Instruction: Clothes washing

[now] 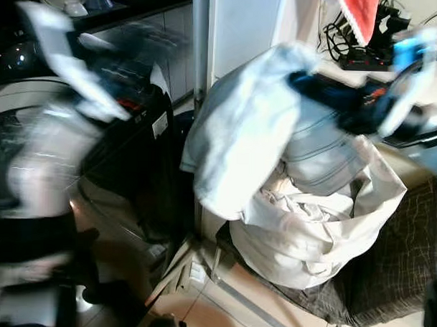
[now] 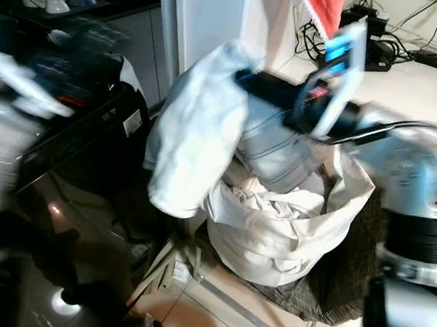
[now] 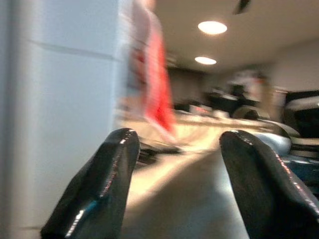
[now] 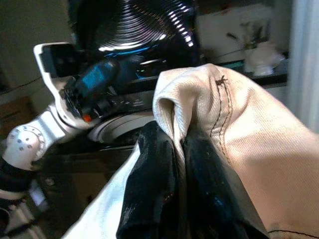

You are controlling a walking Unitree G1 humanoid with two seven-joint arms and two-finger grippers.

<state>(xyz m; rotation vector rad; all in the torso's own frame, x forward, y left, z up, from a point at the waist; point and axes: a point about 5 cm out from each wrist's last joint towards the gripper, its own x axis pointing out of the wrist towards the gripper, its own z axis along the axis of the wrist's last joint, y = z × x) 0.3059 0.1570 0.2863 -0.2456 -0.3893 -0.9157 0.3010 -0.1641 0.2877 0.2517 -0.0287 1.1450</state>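
Both eye views are smeared by motion blur, worst at the left edge. Ceiling lights [image 3: 212, 27] are seen glowing in the soft, hazy left wrist view. Glare is reflected off the washing machine [image 1: 125, 167].

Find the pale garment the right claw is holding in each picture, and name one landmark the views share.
Left eye view: pale garment hangs at centre, over the laundry bag.
Right eye view: garment left of centre, above the same bag.
Left wrist view: not in it; the left claw is open.
Right wrist view: garment pinched by the right claw.
Shared landmark: the washing machine, dark, on the robot's left.
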